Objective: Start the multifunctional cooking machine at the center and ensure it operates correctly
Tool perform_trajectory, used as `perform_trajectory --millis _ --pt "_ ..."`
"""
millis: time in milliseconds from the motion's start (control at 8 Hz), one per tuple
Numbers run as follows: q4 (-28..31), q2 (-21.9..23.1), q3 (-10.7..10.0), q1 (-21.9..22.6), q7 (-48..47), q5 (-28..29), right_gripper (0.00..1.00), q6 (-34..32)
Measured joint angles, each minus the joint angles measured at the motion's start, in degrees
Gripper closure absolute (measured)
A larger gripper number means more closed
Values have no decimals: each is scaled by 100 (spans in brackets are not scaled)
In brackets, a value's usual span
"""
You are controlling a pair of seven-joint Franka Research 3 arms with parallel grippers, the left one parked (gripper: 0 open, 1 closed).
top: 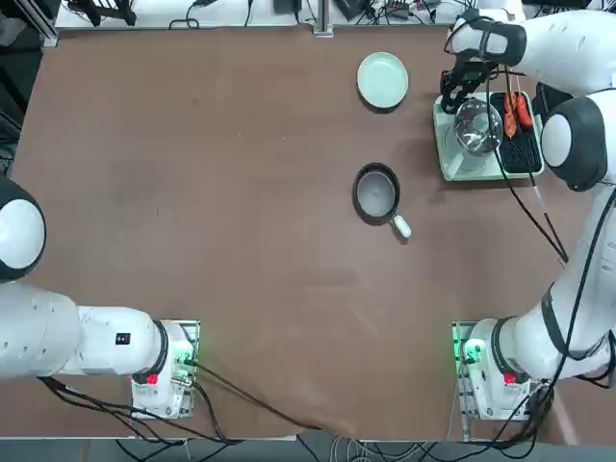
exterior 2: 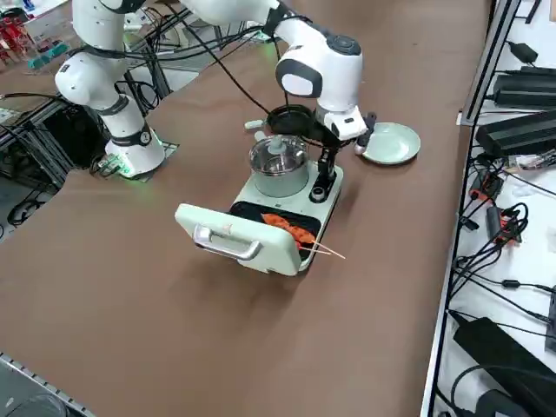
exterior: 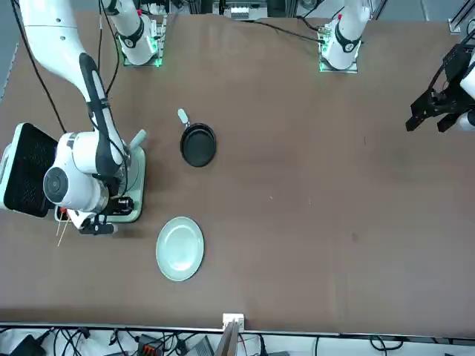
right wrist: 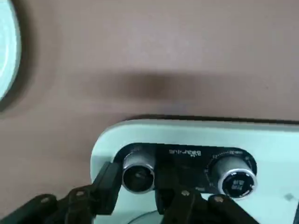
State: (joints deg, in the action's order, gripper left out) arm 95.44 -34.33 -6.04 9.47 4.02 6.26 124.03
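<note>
**A:** Found the pale mint-green boxy cooking machine (top: pixel 452 164) yet?

**B:** Yes. Sitting at the far right of the brown bench (top: pixel 192 192), not in the middle. Just right of the round pale green plate (top: pixel 382 79) and the small dark frying pan (top: pixel 375 192).

**A:** And the black two-finger claw (right wrist: pixel 138 179)?

**B:** Down at the far end of the machine, by the dark strip with two knobs. Closed in on the small round silver-faced knob (right wrist: pixel 138 172), with one of the fingers (right wrist: pixel 108 186) on each side. Looks like touching both sides, so holding it.

**A:** Good. How to turn it well?

**B:** Squeeze just hard enough not to slip. Keep straight over the middle of the knob. Turn slowly, around the knob's own middle. No pushing sideways, or the whole machine may slide. Stay off the second silver knob (right wrist: pixel 232 175) next door.

**A:** Anything to watch for?

**B:** Maybe a light or a click. Hard to tell from here which knob starts what. So go gently, then check for signs of heating before letting go.
</note>
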Motion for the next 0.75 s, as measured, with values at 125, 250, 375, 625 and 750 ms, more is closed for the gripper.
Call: perform_trajectory --millis 125,250,375,625,750 --pt "-4 0 0 -3 289 5 57 -9" --pt "-9 0 1 -6 606 8 57 -18" --pt "-13 0 1 -8 946 8 57 -26" --pt "-23 0 2 -11 1640 8 57 -42" --pt "-29 0 2 -15 2035 9 57 -53"
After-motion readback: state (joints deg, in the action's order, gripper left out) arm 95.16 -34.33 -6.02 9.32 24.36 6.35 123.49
